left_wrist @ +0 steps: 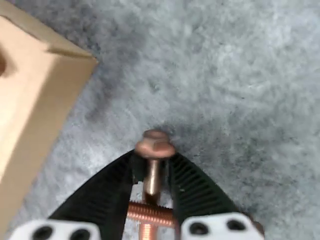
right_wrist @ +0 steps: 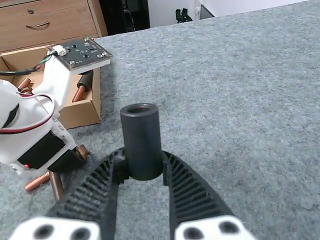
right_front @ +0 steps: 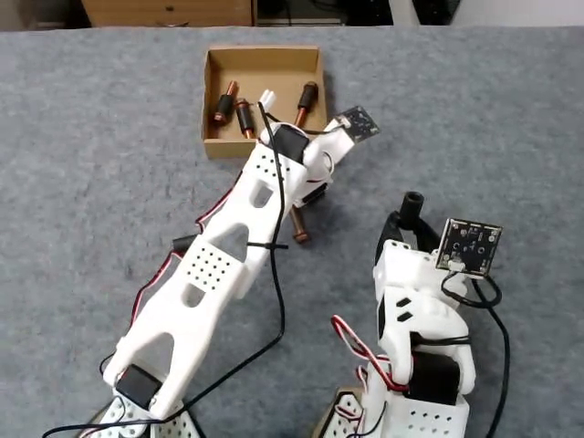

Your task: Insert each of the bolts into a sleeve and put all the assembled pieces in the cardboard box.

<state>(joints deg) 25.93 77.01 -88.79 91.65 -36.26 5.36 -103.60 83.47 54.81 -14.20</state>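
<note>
Grey carpet surface (right_front: 511, 109), wooden drawer unit (right_wrist: 45, 25) in the bkgd. Cardboard box (right_front: 265, 55) sits at 12 o'clock on the surface, w/ three assembled pieces (right_front: 245, 119) lying inside, copper ends poking out of black sleeves. Left tool (left_wrist: 154, 156) is just off the box's 5 o'clock corner, fingers clamped on a copper bolt (left_wrist: 154, 146), hex head sticking out past the tips and low over the carpet. A second threaded copper shaft (left_wrist: 150, 212) lies crosswise further back btwn the fingers. Right tool (right_wrist: 143, 159) is at approx 3 o'clock from the left one, well apart, gripping a black sleeve (right_wrist: 140, 135) upright, open bore facing up.
</note>
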